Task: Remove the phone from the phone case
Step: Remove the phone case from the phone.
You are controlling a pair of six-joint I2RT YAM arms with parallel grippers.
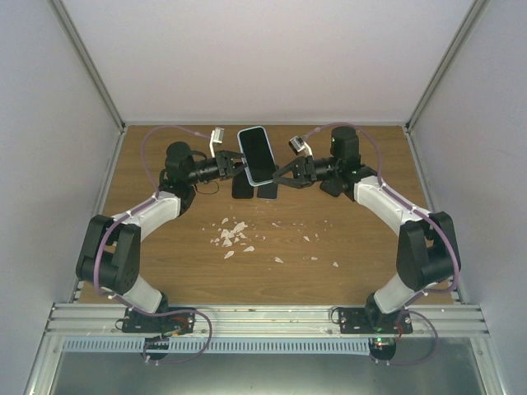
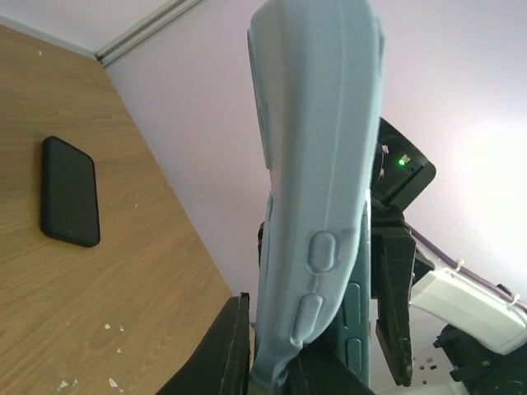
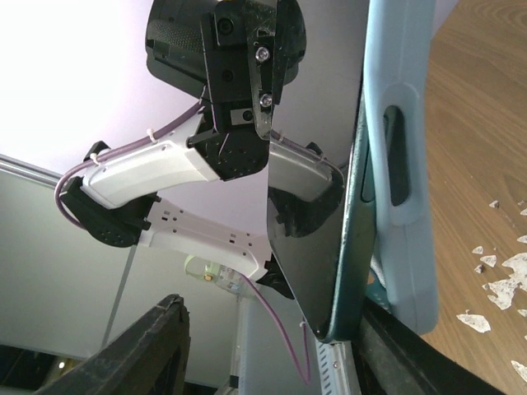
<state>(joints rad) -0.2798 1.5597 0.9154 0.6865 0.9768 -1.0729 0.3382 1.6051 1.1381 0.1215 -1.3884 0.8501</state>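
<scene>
The phone [image 1: 257, 152], dark screen up, sits in a light blue case and is held above the table between both grippers. My left gripper [image 1: 239, 167] is shut on the case's [image 2: 321, 123] lower edge, seen in the left wrist view [image 2: 280, 346]. There the case is peeled away from the dark teal phone [image 2: 354, 304] behind it. In the right wrist view the phone [image 3: 321, 247] stands partly free of the case [image 3: 408, 230]. My right gripper [image 1: 280, 171] is open wide [image 3: 272, 329]. The phone's corner rests near its right finger [image 3: 395, 354].
Two dark flat slabs [image 1: 241, 188] [image 1: 268, 189] lie on the wooden table [image 1: 362, 247] under the held phone; a third, by my right arm, shows in the left wrist view [image 2: 70, 191]. White crumbs [image 1: 230, 234] are scattered mid-table. Grey walls enclose the table.
</scene>
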